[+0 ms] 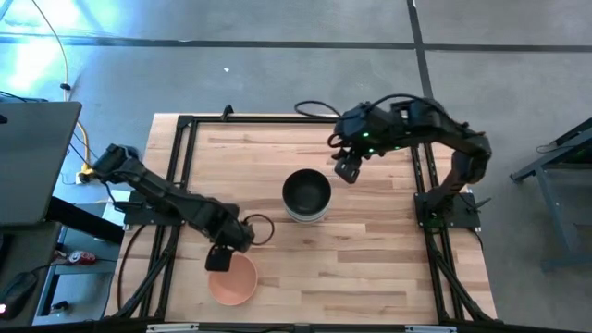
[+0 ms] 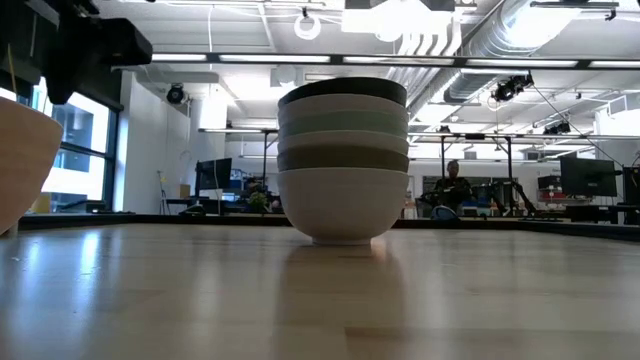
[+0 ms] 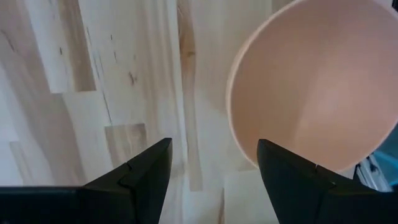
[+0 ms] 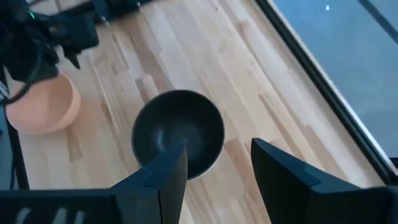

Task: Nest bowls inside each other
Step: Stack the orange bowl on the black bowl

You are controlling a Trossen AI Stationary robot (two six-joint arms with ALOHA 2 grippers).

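Several bowls stand nested in one stack (image 1: 305, 196) at the table's middle, a white one at the bottom (image 2: 343, 205) and the black one on top (image 4: 180, 134). The peach bowl (image 1: 233, 281) stands alone on its base near the table's near-left corner, also visible at the low view's left edge (image 2: 20, 160). My left gripper (image 1: 219, 259) hovers open above the peach bowl's far rim (image 3: 249, 93); its fingers straddle nothing. My right gripper (image 1: 347, 169) hangs open, raised, just to the far right of the stack, with the black bowl below it.
A dark cable loop (image 1: 261, 228) sticks out from the left arm's wrist. Black frame rails (image 1: 185, 148) run along the table's left, far and right edges. Bare wood (image 1: 370, 268) lies between the stack and the near edge.
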